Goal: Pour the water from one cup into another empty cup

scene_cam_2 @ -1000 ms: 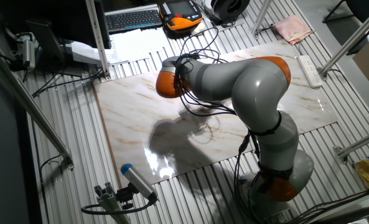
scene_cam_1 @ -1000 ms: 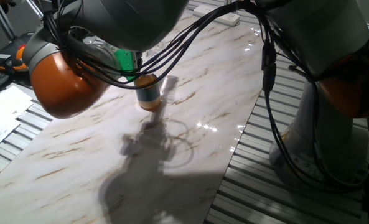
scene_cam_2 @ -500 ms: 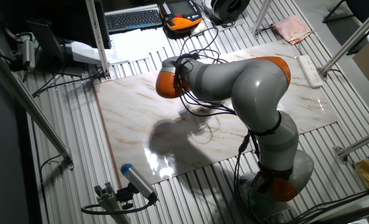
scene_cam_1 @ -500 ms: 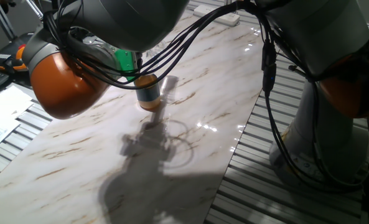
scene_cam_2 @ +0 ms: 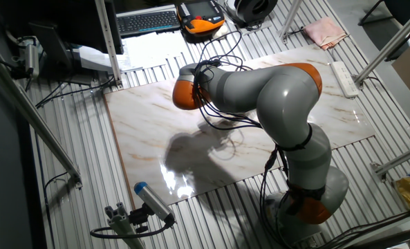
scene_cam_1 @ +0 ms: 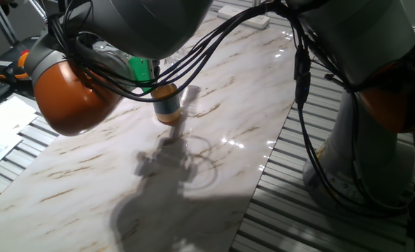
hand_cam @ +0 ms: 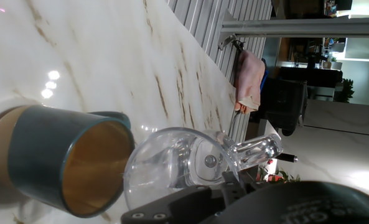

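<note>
Nothing visibly shifts since the earlier frames; the arm holds its pose. One glass cup [hand_cam: 175, 165] lies tilted just before the pincer [hand_cam: 234, 199], its mouth beside the one blue-grey cup [hand_cam: 60, 155] standing on the desk [hand_cam: 109, 56]. Pincer fingers hold the glass cup. Water is hard to make out.

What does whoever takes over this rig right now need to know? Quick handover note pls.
Tool: closed on the glass cup, holding it.
Glass cup: tipped on its side in the hand view, mouth next to the blue-grey cup.
Blue-grey cup: standing on the marble table, orange inside looks dry.
Done: the cups are brought together.
Left: no water seen flowing; confirm the pour, then set the glass down.
</note>
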`<control>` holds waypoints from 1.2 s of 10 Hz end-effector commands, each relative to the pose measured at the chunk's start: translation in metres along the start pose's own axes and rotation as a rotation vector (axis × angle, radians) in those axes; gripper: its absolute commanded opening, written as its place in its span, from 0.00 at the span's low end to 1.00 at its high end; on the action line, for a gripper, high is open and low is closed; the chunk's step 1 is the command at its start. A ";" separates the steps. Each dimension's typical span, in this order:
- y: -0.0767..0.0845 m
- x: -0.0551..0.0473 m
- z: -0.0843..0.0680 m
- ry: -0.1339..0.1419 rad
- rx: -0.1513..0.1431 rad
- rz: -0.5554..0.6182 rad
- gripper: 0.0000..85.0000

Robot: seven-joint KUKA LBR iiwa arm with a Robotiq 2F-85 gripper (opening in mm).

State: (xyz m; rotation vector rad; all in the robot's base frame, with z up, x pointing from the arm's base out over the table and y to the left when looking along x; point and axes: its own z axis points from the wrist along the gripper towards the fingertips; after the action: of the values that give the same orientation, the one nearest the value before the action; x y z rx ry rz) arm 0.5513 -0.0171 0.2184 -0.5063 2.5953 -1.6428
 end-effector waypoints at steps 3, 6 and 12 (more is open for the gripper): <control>0.000 0.000 0.000 -0.002 -0.006 0.000 0.00; 0.000 0.000 0.000 -0.002 -0.009 0.000 0.00; 0.001 0.000 0.000 -0.002 -0.010 0.000 0.00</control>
State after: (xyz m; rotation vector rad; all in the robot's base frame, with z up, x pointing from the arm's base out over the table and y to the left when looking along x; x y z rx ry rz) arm 0.5513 -0.0163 0.2180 -0.5076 2.6040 -1.6285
